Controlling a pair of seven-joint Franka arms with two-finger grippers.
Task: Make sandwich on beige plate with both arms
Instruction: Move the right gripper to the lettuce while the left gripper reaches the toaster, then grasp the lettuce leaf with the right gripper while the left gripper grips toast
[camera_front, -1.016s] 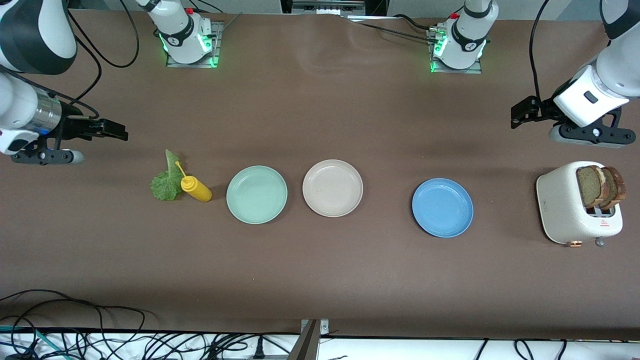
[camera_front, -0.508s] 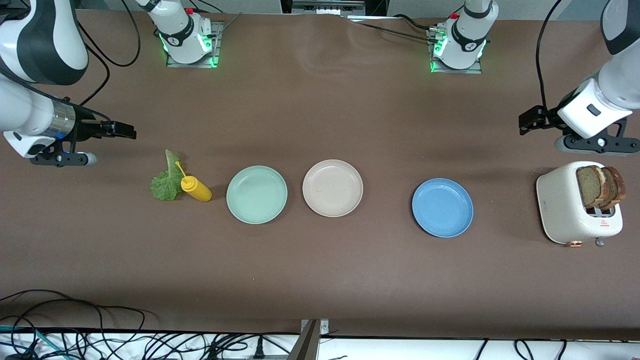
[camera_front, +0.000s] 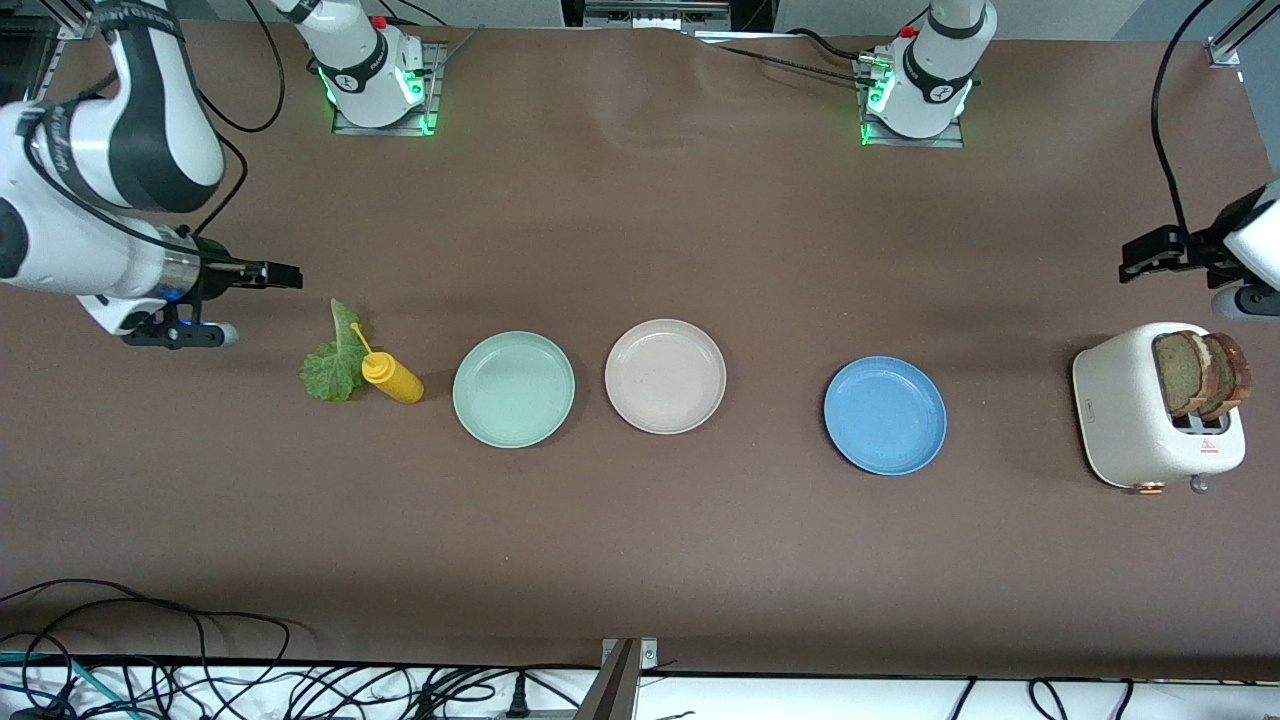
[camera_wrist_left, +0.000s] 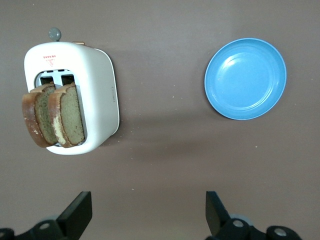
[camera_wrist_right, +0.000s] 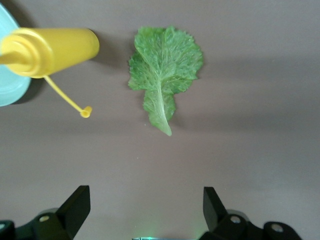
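Note:
The beige plate (camera_front: 665, 376) lies bare mid-table between a mint-green plate (camera_front: 513, 388) and a blue plate (camera_front: 885, 414). Two brown bread slices (camera_front: 1198, 373) stand in a white toaster (camera_front: 1140, 420) at the left arm's end; they also show in the left wrist view (camera_wrist_left: 52, 117). A green lettuce leaf (camera_front: 333, 360) lies at the right arm's end, also in the right wrist view (camera_wrist_right: 164, 70). My left gripper (camera_front: 1140, 256) is open and empty in the air beside the toaster. My right gripper (camera_front: 280, 273) is open and empty beside the lettuce.
A yellow squeeze bottle (camera_front: 393, 378) stands near the lettuce, next to the mint-green plate; it shows in the right wrist view (camera_wrist_right: 50, 50). The toaster (camera_wrist_left: 85, 95) and blue plate (camera_wrist_left: 245, 78) show in the left wrist view. Cables lie along the table's front edge.
My right gripper has moved toward the lettuce. My left gripper has moved toward the left arm's end of the table, beside the toaster. Nothing on the table has moved.

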